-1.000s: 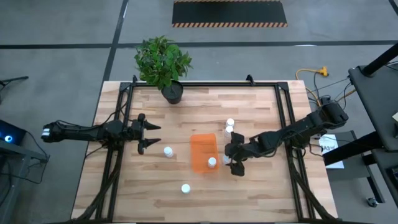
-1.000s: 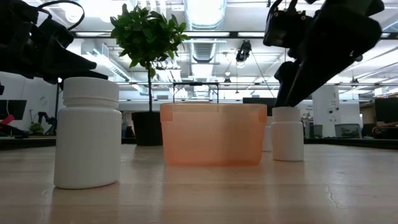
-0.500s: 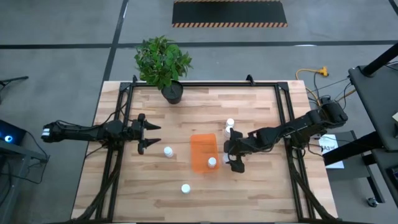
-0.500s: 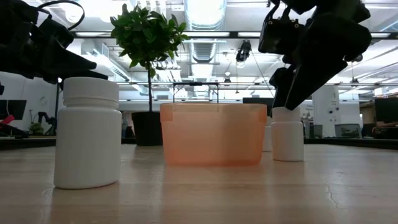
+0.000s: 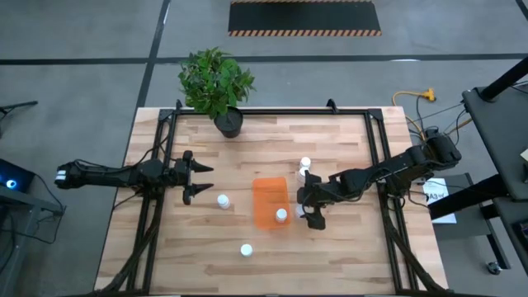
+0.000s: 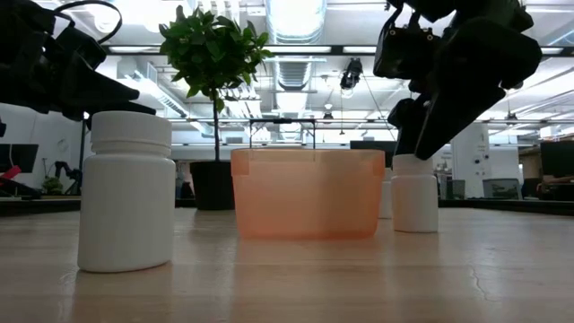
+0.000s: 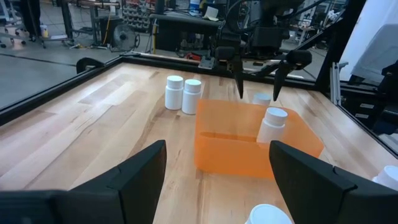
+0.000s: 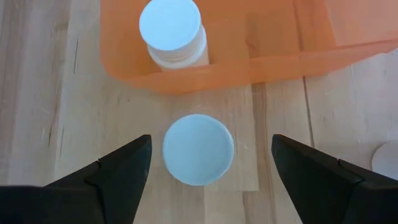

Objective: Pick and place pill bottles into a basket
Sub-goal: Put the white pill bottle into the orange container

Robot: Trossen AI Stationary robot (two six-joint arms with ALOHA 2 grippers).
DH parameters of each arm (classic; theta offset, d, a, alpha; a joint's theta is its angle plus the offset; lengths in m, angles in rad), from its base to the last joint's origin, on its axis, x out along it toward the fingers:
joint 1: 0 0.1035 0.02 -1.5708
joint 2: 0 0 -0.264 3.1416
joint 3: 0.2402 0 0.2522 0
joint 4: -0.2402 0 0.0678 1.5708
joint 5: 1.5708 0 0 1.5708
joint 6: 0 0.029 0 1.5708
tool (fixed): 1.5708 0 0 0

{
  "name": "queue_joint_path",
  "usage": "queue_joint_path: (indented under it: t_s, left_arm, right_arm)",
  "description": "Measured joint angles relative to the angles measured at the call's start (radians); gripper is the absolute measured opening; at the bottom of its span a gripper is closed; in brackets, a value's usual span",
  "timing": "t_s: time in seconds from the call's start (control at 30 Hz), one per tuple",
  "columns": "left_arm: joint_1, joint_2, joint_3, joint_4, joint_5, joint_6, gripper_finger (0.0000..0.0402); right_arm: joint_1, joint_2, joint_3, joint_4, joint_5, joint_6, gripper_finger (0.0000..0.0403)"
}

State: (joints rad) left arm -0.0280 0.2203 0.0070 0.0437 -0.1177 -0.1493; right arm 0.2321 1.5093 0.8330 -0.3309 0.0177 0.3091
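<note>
Bottle (image 8: 198,149) you're after stands upright on the wood just outside the basket's (image 8: 323,37) near wall, cap facing straight up at your right wrist camera; its long axis is vertical, so you're looking down the barrel of it; the right gripper (image 5: 308,207) hangs directly over it with a finger on either side, spread wide and grasping nothing; neither finger touches the cap as far as I can see.

So the relation that matters: the bottle is straight below, centred between the fingers, and the basket sits just beyond it, with one bottle (image 8: 171,30) already standing inside by that same wall; I'd guess you need a plain drop and a squeeze, then a short hop over the wall; watch you don't clip the bottle inside.

Left gripper (image 5: 196,179) is parked well off on the far side of the basket, fingers spread and empty too; it has a bottle (image 5: 223,200) near it, but the right arm is clearly the one lined up; two more bottles (image 5: 304,168) stand behind the basket and another (image 5: 246,250) sits alone toward the table's front edge.
</note>
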Motion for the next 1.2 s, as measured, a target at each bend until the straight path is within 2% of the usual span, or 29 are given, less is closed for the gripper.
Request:
queue_joint_path:
  t_s: [0.17, 0.47, 0.8, 0.97, 1.2]
  left_arm:
    - [0.000, 0.000, 0.000, 0.000, 0.000, 0.000, 0.0267]
    - [0.000, 0.000, 0.000, 0.000, 0.000, 0.000, 0.0267]
    - [0.000, 0.000, 0.000, 0.000, 0.000, 0.000, 0.0267]
    - [0.000, 0.000, 0.000, 0.000, 0.000, 0.000, 0.0267]
    - [0.000, 0.000, 0.000, 0.000, 0.000, 0.000, 0.0267]
  right_arm:
    - [0.000, 0.000, 0.000, 0.001, -0.003, -0.009, 0.0261]
    - [0.000, 0.000, 0.000, 0.001, -0.003, -0.015, 0.0133]
    - [-0.001, -0.002, 0.020, -0.025, -0.003, 0.002, 0.0132]
    - [-0.017, -0.002, 0.106, -0.108, -0.003, 0.005, 0.0132]
    - [-0.047, -0.003, 0.281, -0.321, 0.011, 0.004, 0.0132]
